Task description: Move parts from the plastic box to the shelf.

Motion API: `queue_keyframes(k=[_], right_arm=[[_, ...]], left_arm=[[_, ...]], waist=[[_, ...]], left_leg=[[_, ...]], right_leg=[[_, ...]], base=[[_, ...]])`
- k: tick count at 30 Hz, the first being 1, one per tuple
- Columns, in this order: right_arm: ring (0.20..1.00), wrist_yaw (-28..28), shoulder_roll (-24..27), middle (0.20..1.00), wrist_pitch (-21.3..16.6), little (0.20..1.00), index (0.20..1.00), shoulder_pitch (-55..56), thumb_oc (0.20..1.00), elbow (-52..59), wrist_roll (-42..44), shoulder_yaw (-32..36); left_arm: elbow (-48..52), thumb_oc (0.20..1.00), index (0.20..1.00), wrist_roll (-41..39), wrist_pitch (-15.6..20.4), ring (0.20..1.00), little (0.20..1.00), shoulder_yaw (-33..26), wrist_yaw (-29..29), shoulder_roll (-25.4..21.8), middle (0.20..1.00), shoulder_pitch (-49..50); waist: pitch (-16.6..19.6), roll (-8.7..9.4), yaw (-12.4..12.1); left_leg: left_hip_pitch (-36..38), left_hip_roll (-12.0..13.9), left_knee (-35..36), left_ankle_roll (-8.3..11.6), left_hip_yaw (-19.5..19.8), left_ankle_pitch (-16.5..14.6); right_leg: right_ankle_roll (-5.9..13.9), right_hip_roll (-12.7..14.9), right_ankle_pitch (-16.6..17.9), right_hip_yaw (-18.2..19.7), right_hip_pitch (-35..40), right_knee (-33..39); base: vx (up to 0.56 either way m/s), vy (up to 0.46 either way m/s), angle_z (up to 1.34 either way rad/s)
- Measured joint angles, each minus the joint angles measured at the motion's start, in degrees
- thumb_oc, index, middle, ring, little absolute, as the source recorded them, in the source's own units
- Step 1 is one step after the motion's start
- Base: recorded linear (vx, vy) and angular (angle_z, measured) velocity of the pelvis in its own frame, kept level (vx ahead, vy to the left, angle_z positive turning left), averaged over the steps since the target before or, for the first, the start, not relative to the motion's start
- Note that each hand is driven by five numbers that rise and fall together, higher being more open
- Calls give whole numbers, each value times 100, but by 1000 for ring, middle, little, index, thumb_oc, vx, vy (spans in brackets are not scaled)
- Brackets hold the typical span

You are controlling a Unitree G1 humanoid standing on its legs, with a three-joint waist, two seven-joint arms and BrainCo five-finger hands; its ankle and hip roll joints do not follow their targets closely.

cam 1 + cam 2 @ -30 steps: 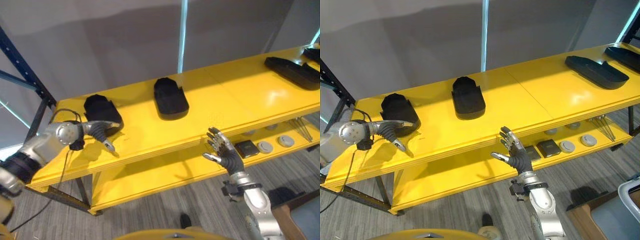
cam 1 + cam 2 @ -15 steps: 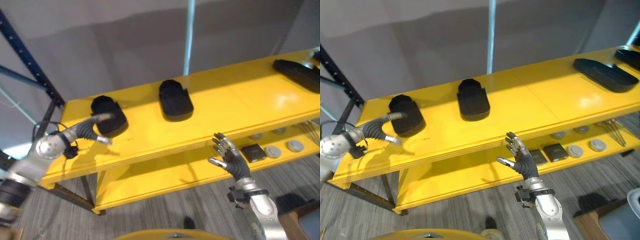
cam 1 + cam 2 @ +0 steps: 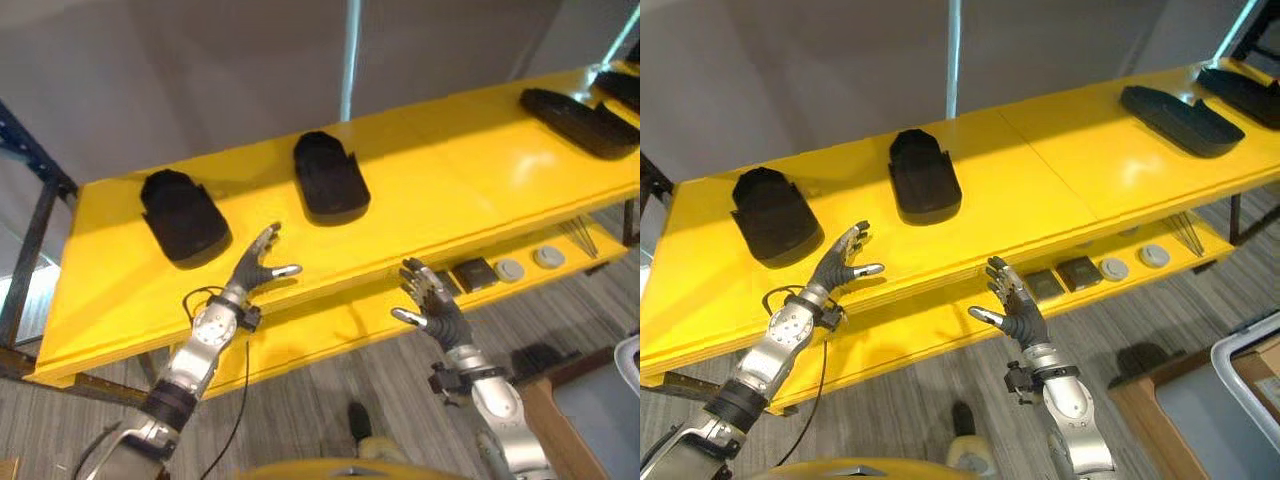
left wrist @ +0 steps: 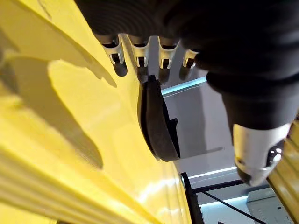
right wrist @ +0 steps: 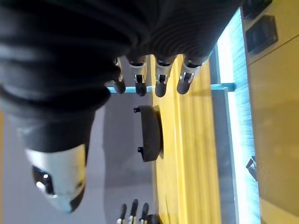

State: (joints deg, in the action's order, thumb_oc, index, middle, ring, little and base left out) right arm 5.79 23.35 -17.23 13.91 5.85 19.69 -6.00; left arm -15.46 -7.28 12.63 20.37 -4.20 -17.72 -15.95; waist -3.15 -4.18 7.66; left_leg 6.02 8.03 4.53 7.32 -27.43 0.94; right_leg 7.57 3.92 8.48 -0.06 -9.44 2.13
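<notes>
1. Left hand [image 3: 256, 268]: fingers straight and spread, thumb out, empty. It hovers over the front part of the shelf [image 3: 420, 190], near the leftmost black part [image 3: 183, 216] but apart from it. The loose, released posture suggests no grasp is under way.

2. Right hand [image 3: 432, 306]: also spread and empty, palm toward the shelf's front edge, held in the air in front of the lower shelf [image 3: 330, 330]. It touches nothing. Judged idle, parked out of the way.

3. Parts on the top board: the leftmost part and a second black part [image 3: 326, 178] lie flat, well apart from each other, set back from the front edge. That spacing reads as deliberate, each piece given its own spot so it cannot be knocked when a neighbour goes down. Longer black trays [image 3: 577, 118] lie at the far right end.

4. Lower shelf carries small items toward the right: dark square pieces [image 3: 472, 273] and round discs [image 3: 528, 263].

5. The corner of a container [image 3: 1240, 385] shows at the lower right of the right eye view; cannot tell if it is the plastic box.

6. Judgement: with both hands empty, the next piece must be fetched before anything more reaches the shelf.
</notes>
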Motion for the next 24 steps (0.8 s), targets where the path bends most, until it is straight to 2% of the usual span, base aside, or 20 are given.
queue_keyframes(k=[4, 7, 14, 24], right_arm=[[1000, -150, 30, 1000, -18, 1000, 1000, -51, 1000, -6, 6, -34], [1000, -280, 83, 1000, -18, 1000, 1000, -70, 1000, -5, 7, -62], [1000, -535, 107, 1000, -67, 1000, 1000, -142, 1000, -7, 17, -286], [1000, -774, 215, 1000, -164, 1000, 1000, -414, 1000, -8, 43, -532]], left_arm=[[-361, 1000, 1000, 13, 144, 1000, 1000, 12, -472, 161, 1000, -538], [-635, 1000, 1000, 163, 154, 1000, 1000, 14, -815, 219, 1000, -752], [-1490, 1000, 1000, 428, 97, 1000, 1000, 18, -1508, 507, 1000, -969], [-1610, 1000, 1000, 381, 102, 1000, 1000, 4, -2246, 781, 1000, -1300]], waist=[[-100, -85, 56], [-134, -108, 157], [-155, -133, 173], [-225, -162, 198]], left_leg=[[-13, 27, 1, 9, -114, -6], [-27, 40, 1, 11, -157, -8], [-142, 27, 0, 11, -226, -7], [-312, -2, 0, 6, -219, -6]], right_leg=[[2, -32, 28, 110, -80, 9], [2, -40, 32, 130, -113, 14], [-11, -38, 70, 161, -259, 25], [-5, -26, 74, 157, -441, -2]], base=[[6, -14, -15], [3, -10, -6], [8, -11, -5], [-2, 0, -1]])
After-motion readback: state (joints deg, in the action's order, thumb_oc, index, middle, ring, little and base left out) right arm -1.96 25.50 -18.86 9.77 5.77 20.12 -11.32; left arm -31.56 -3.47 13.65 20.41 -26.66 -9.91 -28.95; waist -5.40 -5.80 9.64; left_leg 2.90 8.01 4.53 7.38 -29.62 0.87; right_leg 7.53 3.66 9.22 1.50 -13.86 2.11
